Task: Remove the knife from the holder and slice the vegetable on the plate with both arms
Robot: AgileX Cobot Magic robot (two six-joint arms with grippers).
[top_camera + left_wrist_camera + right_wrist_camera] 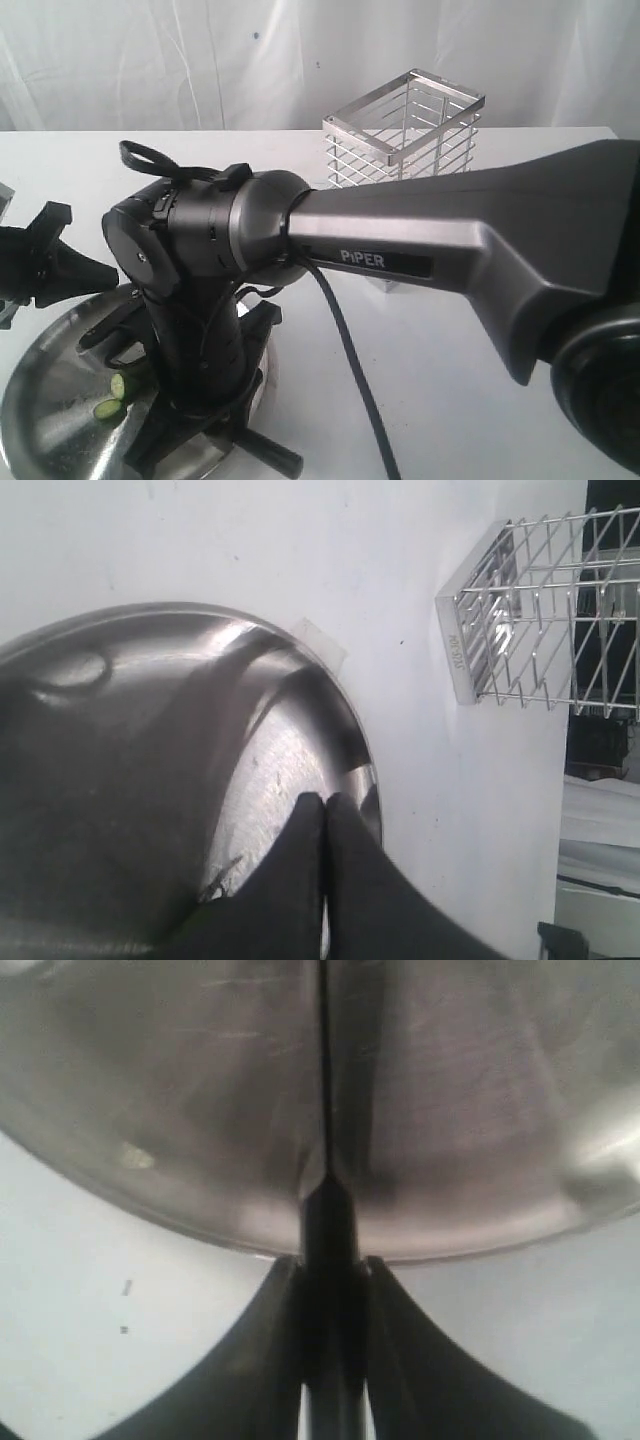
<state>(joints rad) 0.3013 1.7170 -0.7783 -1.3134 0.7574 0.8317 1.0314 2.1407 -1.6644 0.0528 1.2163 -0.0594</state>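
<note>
Right tool (333, 1290) clamped on the black handle of the slim matte-black paring knife (324, 1110), thin blade seen edge-on and running out over the large round shiny stainless steel plate (180, 1110). Carried by the big silver-grey arm link lettered "PiPER" (480, 235), reaching in from the right across the middle of the exterior view, black wrist (190, 240) bent steeply downward over the plate (50, 410). Left tool (325, 805) closed, black fingers pressed together with nothing visible between them, tips poised at the plate's rim (350, 730); seen in the exterior view as a dark pointed shape (60, 265) at the left edge, above the plate. Two pale green cut slices of the small dark green vegetable (112, 398) lying on the plate just beside the right wrist. Tall rectangular silver wire basket holder (405, 135) standing upright well behind on the white counter (450, 380). White draped cloth (200, 60) as backdrop.
</note>
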